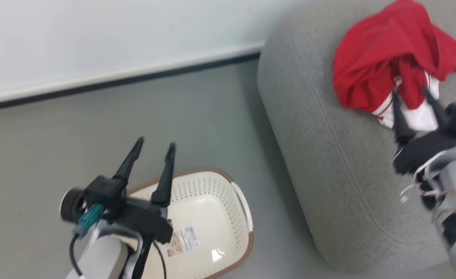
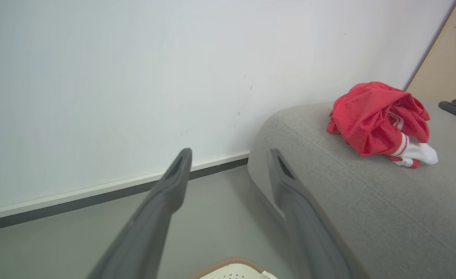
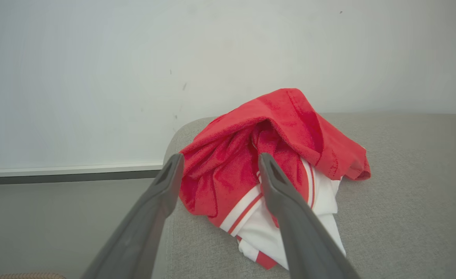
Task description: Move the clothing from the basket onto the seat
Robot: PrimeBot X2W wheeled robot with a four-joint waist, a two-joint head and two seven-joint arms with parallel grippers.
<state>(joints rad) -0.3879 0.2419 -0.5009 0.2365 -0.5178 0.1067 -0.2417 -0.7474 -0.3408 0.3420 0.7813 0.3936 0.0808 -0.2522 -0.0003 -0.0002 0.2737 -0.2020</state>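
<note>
Hovering beside clothing (image 1: 375,50) on sofa (image 1: 328,162), R gripper (image 1: 410,91) wide open, holding nothing. L gripper (image 1: 155,142) wide open, empty, above basket (image 1: 220,190). Basket looks empty, so placing seems done; next: back R gripper off w/o snagging it.

A home-like room (sparsely furnished): 1 grey fabric sofa (image 1: 328,166), 1 plastic laundry basket (image 1: 228,201) on a smooth grey floor (image 1: 173,112), a bare white wall (image 1: 96,35) with skirting (image 1: 115,79).

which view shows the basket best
Head view: the basket shows its inside, perforated wall and a handle, partly behind the left gripper. Left wrist view catches a bit of rim at the bottom; right wrist view, a brown sliver bottom left.
</note>
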